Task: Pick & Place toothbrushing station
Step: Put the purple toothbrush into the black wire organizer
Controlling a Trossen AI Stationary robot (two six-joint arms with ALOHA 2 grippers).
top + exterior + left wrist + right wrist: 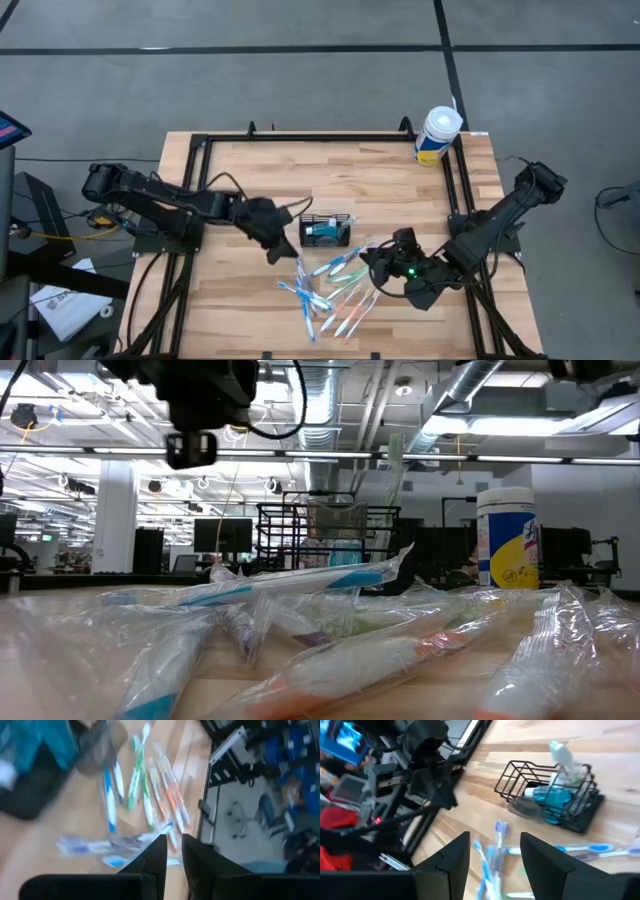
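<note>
Two grippers hang over the table, one on each side of the toothbrushing station (326,232), the small black wire caddy sitting near the middle of the wooden tabletop (250,180). The left gripper (277,252) is just beside the caddy's left end, raised off the wood; its fingers (156,860) stand nearly together with only a narrow slit between them, and nothing is caught in that slit. The right gripper (372,262) is off the caddy's right front corner, fingers (451,857) spread apart and empty, with the wrapped toothbrushes (330,290) lying on the wood below.

The caddy stands upright, holding a teal bottle (555,797) and a pale tube (562,756) in its rear part; a grey see-through item sits at its front. The toothbrushes fan out from just in front of the caddy toward the near table edge, some overlapping, none touching the wire that can be made out.

Behind the caddy the wood is open up to the black frame rail (330,137). A white tub (436,135) with a yellow and blue label stands well apart from the caddy, at the far right corner.
</note>
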